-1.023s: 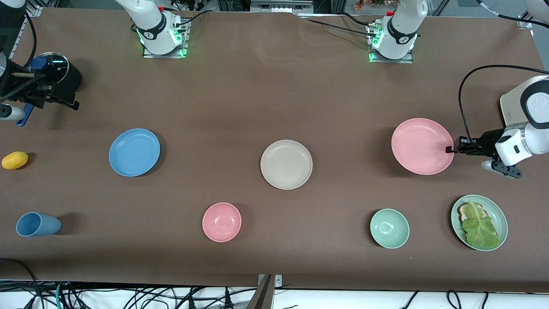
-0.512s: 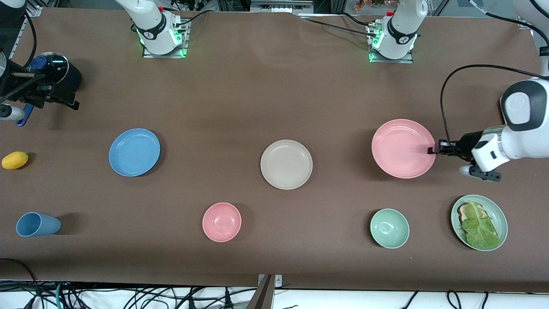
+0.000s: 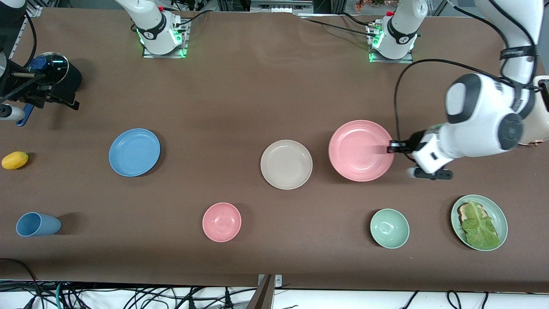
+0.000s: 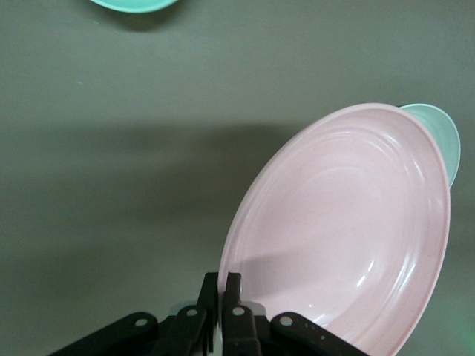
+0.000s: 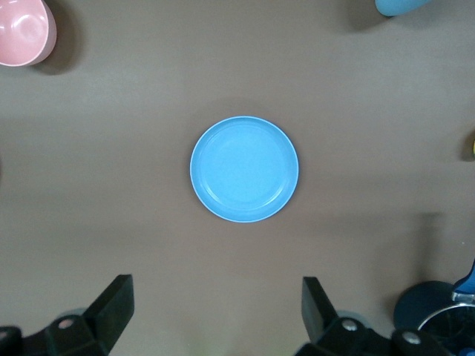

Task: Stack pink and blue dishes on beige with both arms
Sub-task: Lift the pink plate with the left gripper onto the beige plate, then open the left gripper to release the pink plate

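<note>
The pink plate (image 3: 360,150) is hanging right of frame centre, pinched by the left gripper (image 3: 391,147), while the right gripper (image 5: 215,315) is waiting spread above the blue plate (image 5: 244,168).

Cut off at the left wrist view's edges: a mint green plate (image 4: 133,6) and part of the pink plate (image 4: 349,222), itself hiding most of a green bowl (image 4: 444,130). Cropped in the right wrist view: pink bowl (image 5: 26,30), blue cup (image 5: 404,6).

A brown-covered table (image 3: 257,98) fills the view; tangled black cables (image 3: 128,296) lie below its near edge.
</note>
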You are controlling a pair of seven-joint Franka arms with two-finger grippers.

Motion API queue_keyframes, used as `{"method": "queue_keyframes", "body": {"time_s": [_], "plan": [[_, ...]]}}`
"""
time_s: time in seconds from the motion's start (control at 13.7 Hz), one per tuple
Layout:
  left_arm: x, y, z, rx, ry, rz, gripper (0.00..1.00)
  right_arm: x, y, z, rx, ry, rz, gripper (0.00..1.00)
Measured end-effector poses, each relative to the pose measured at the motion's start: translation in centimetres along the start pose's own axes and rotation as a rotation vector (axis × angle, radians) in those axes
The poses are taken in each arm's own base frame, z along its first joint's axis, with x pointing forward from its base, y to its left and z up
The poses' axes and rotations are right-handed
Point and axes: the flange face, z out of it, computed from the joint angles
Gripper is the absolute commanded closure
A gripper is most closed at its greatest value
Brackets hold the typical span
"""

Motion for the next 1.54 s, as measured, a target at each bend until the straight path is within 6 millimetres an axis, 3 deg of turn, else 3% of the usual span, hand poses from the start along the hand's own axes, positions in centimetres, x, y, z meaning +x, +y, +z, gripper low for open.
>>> {"method": "queue_keyframes", "body": {"time_s": [0.22, 0.58, 0.8, 1.54], "plan": [[-0.6, 5.1, 2.7, 0.016, 0.007, -0.052, 1.00, 0.0, 0.0, 0.0, 0.000, 0.000, 0.000, 0.00], [-1.5, 10.4, 6.9, 0.073, 0.031, -0.115, 1.00, 0.0, 0.0, 0.0, 0.000, 0.000, 0.000, 0.00], [-2.4, 13.9, 10.3, 0.108, 0.054, -0.147, 1.00, 0.0, 0.0, 0.0, 0.000, -0.001, 0.000, 0.00], [-3.5, 18.1, 16.2, 0.105, 0.086, -0.225, 1.00, 0.0, 0.0, 0.0, 0.000, -0.001, 0.000, 0.00]]}}
